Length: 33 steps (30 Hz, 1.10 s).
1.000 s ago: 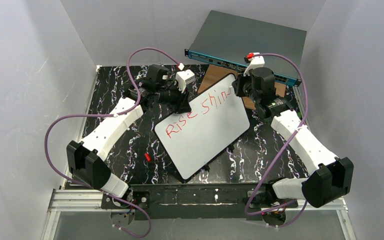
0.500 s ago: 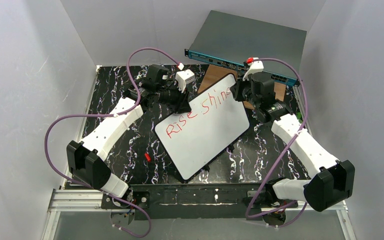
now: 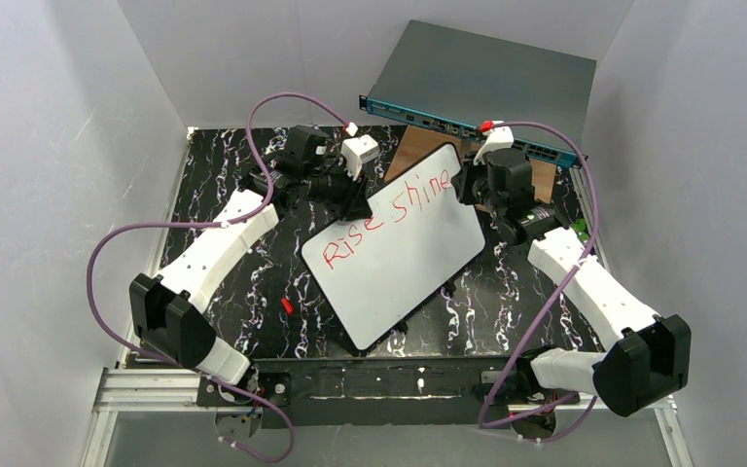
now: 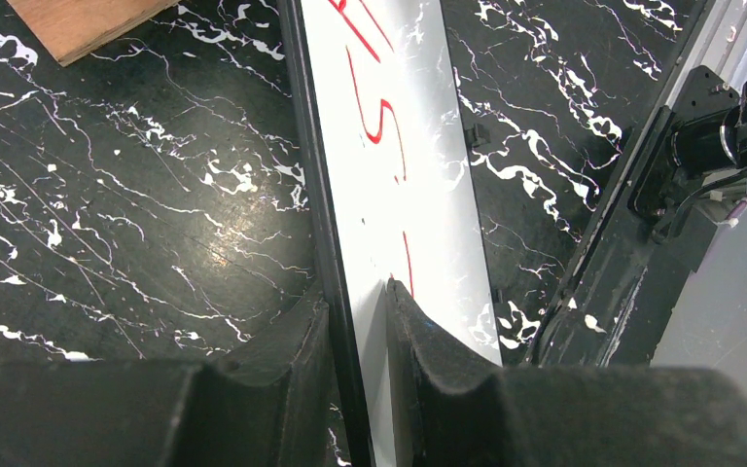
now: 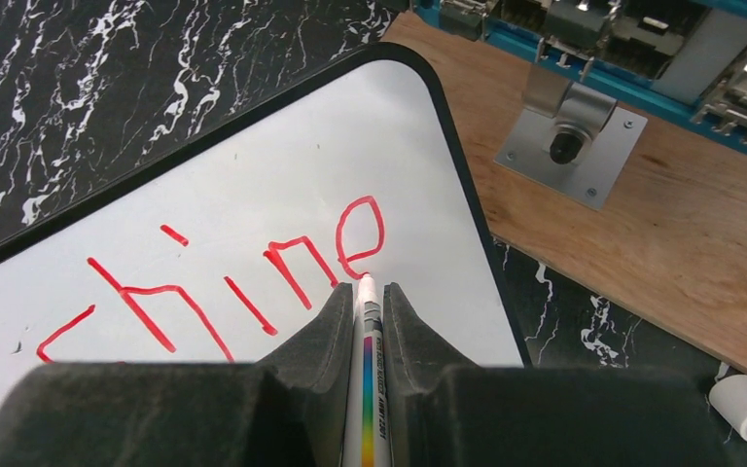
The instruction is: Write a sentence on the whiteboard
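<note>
Since a second ago: "e" added, "shin" now "shine". One whiteboard [image 3: 401, 265] lies askew on table [image 3: 204, 175]. Sentence [image 3: 387, 216]: two red words, one line (Rise shine). Right gripper [image 5: 362, 294] clamped tight on one marker [image 5: 371, 375], tip touching board at "e". Left gripper [image 4: 355, 304] pinches board's dark edge.

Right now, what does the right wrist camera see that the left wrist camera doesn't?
Only the right wrist view shows the right hand shut on a slim white marker pen, its tip at the red word "shine", and the grey metal box with teal front. Only the left wrist view shows the left hand pinching the glossy white whiteboard by its thin dark edge. Both show that whiteboard, red letters, the black marbled table and a brown wooden plank.
</note>
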Each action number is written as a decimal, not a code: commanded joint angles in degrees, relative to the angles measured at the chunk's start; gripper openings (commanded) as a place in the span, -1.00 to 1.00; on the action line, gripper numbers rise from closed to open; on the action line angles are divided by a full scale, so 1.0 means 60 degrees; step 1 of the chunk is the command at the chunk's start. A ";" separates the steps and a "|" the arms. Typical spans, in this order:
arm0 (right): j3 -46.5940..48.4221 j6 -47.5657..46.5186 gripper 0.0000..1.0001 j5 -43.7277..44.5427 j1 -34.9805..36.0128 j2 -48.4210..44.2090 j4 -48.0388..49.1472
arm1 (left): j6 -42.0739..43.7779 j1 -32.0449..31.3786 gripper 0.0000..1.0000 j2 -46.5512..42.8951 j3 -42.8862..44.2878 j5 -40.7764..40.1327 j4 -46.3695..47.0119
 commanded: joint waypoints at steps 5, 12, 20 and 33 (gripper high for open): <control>0.0279 -0.0317 -0.97 0.0728 -0.0040 0.0245 -0.0008 | 0.0645 -0.0168 -1.00 -0.0253 -0.0060 0.0275 -0.0415; 0.0476 -0.0427 -0.97 0.0805 -0.0114 0.0242 -0.0111 | 0.0630 -0.0168 -1.00 -0.0239 -0.0034 0.0288 -0.0416; 0.0629 -0.0401 -0.97 0.0653 -0.0118 -0.0186 -0.0299 | 0.0592 -0.0168 -1.00 -0.0273 -0.0055 0.0246 -0.0401; 0.1000 -0.0217 -0.97 0.0164 -0.0118 -0.1778 -0.1428 | 0.0455 -0.0170 -1.00 -0.0293 0.0015 0.0151 -0.0357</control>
